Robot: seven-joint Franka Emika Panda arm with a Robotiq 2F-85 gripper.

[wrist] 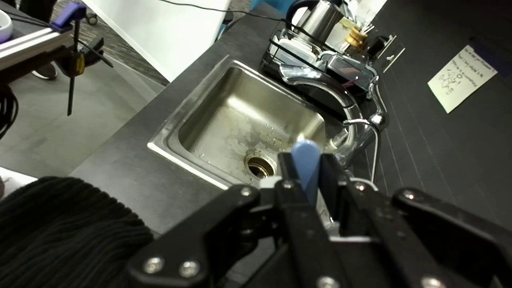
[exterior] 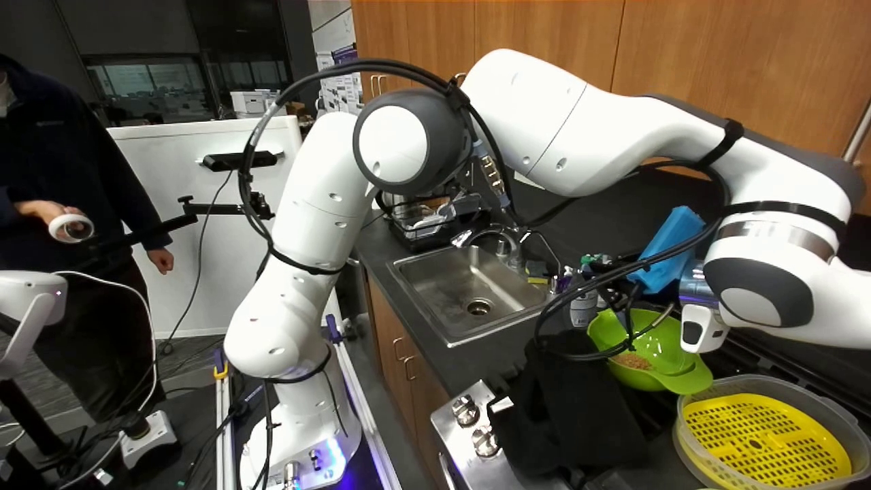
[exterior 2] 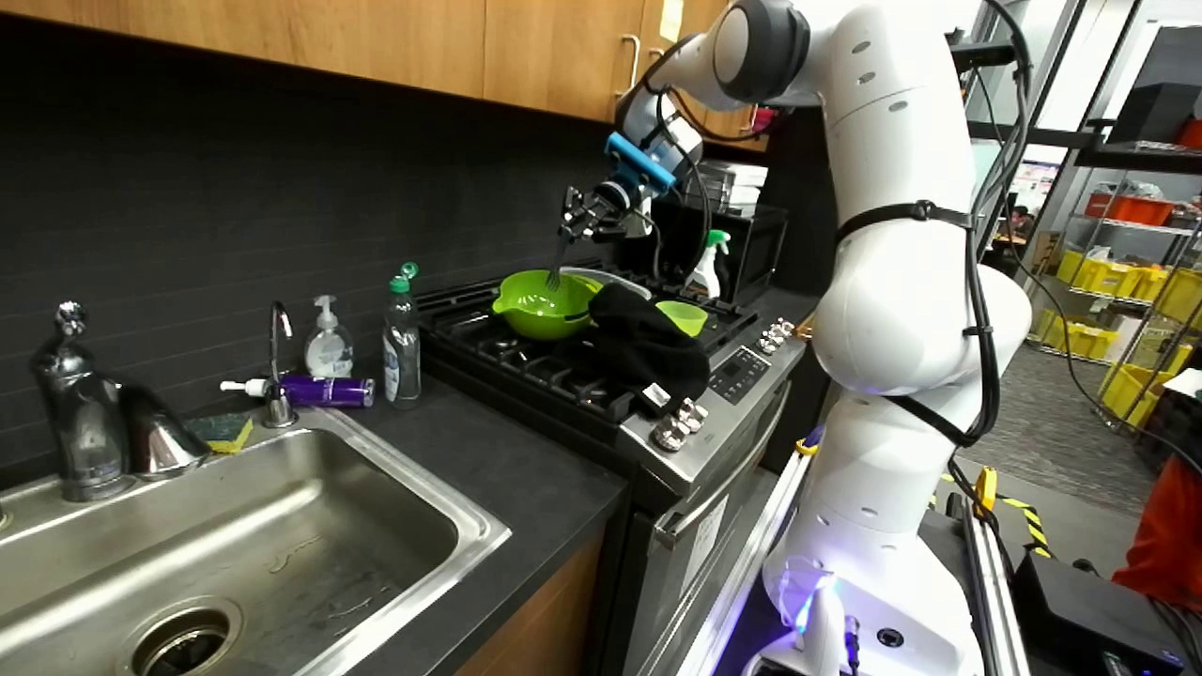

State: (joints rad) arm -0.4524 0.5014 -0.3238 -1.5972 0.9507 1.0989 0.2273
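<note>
Claw (wrist: 307,159) narrow, tight around blue-handled fork (wrist: 308,174).

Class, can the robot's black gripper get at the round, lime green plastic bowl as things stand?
Likely yes: the gripper hangs above the open bowl. The slim, blue-handled utensil it holds would probably need releasing before grasping the bowl, though.

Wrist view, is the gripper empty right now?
No, the gripper has its jaws shut on a blue handle, whose rounded end shows between them.
</note>
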